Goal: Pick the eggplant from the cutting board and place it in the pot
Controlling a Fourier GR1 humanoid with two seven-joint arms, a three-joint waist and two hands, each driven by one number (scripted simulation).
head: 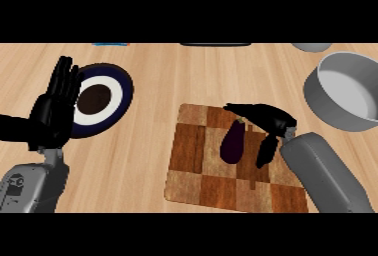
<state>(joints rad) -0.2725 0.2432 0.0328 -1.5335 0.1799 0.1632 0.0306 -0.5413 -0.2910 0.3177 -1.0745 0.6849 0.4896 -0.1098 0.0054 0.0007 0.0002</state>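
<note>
A dark purple eggplant (233, 142) lies lengthwise on the checkered wooden cutting board (203, 175), in its upper middle. My right hand (267, 119) hovers over the board's upper right part, just right of the eggplant, fingers spread and pointing left over its top end and down beside it. No finger curls round it. The grey pot (347, 92) stands at the right edge, beyond the board. At the left, my left hand (57, 105) rests open with fingers up.
A dark blue and white plate (109, 97) with a brown centre lies at the left, partly behind my left hand. Along the far edge sit a blue object (111, 44), a dark object (214, 44) and a grey one (311, 47).
</note>
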